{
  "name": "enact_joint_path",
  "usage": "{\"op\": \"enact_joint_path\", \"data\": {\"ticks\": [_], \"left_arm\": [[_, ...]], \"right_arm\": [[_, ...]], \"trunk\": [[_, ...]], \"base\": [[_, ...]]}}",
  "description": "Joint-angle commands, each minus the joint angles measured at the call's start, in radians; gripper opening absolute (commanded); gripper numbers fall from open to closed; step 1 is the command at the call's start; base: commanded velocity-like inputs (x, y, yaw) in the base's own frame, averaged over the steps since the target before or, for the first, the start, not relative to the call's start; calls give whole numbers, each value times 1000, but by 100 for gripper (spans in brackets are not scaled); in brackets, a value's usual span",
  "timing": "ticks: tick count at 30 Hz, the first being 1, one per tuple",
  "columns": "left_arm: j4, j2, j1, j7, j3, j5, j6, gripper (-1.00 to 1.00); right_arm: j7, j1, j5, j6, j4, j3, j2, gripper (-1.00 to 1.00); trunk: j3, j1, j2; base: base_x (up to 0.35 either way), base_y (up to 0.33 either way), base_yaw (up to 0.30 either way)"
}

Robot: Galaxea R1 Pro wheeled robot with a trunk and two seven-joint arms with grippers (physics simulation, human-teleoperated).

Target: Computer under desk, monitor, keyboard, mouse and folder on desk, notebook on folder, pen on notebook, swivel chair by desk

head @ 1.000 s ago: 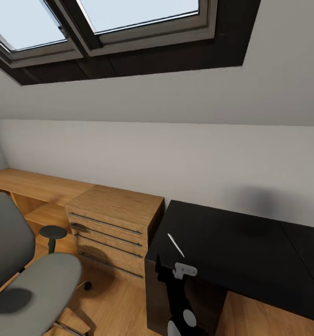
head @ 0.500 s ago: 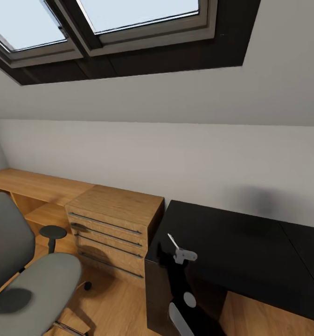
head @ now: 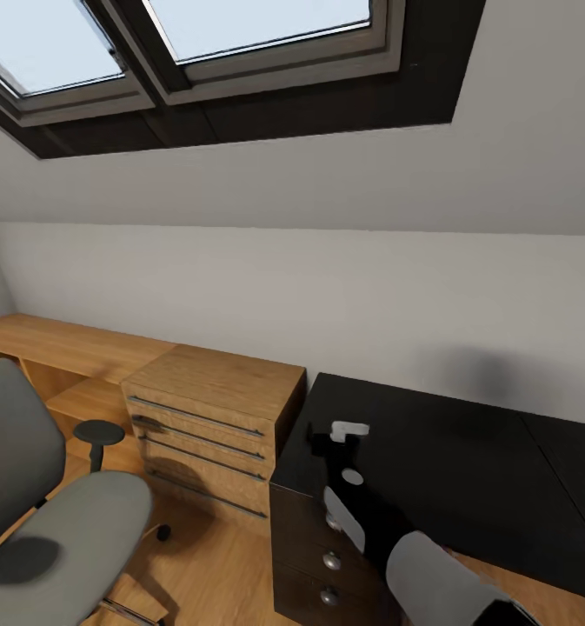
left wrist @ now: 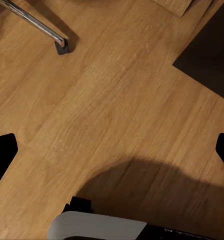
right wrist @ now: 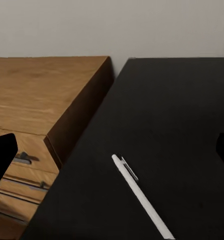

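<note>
A white pen (right wrist: 141, 197) lies on the black desk (head: 466, 461) near its left end, seen in the right wrist view. My right gripper (right wrist: 112, 155) hovers open just behind and above the pen, fingertips wide apart at the picture's sides. In the head view the right arm reaches over the desk's left end, and the gripper (head: 331, 443) covers the pen there. The grey swivel chair (head: 57, 530) stands at the lower left, its seat bare. My left gripper (left wrist: 112, 152) hangs open over the wood floor, holding nothing.
A wooden drawer unit (head: 214, 409) stands against the desk's left side, with a low wooden shelf (head: 57, 343) beyond it. The desk has its own knobbed drawers (head: 327, 565). A chair leg with its caster (left wrist: 62, 45) shows on the floor. A sloped wall with skylights rises behind.
The right arm has risen and reached forward over the desk's left end. In the head view it now covers the pen that showed before. The chair and camera have not moved.
</note>
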Motion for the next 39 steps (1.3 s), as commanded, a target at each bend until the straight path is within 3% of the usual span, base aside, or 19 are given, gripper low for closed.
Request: {"op": "enact_joint_path", "data": {"ticks": [1,6,9,13,14,17,28,37,39], "left_arm": [[-1,-1,0,-9,6,-2,-1,100],[-1,-1,0,-9,6,-2,-2,100],[-2,-1,0,-9,6,-2,-3,100],[-2,-1,0,-9,6,-1,-4,100],[-2,-1,0,-9,6,-1,-5,100],[-3,-2,0,-9,6,-1,-7,100],[-3,-2,0,-11,6,-1,-76,100],[-4,-2,0,-12,6,0,-99,100],[-4,-2,0,-12,6,0,-100,100]], "right_arm": [[-6,-20,-10,24,13,8,-2,100],[21,-73,-1,114,50,12,-16,100],[62,-86,33,138,77,31,-25,100],[101,-90,105,155,136,61,-35,100],[156,-91,157,167,184,72,-49,100],[239,-92,190,173,211,77,-65,100],[442,-92,211,180,229,77,-143,100],[493,-92,207,179,222,74,-192,100],[495,-92,207,179,222,74,-193,100]], "trunk": [[-1,0,-1],[-1,0,-1],[-1,0,-1],[-1,0,-1],[-1,0,-1],[-1,0,-1],[-1,0,-1],[-1,0,-1],[-1,0,-1]], "base": [[0,0,0],[0,0,0],[0,0,0],[0,0,0],[0,0,0],[0,0,0],[0,0,0],[26,0,0],[249,0,0]]}}
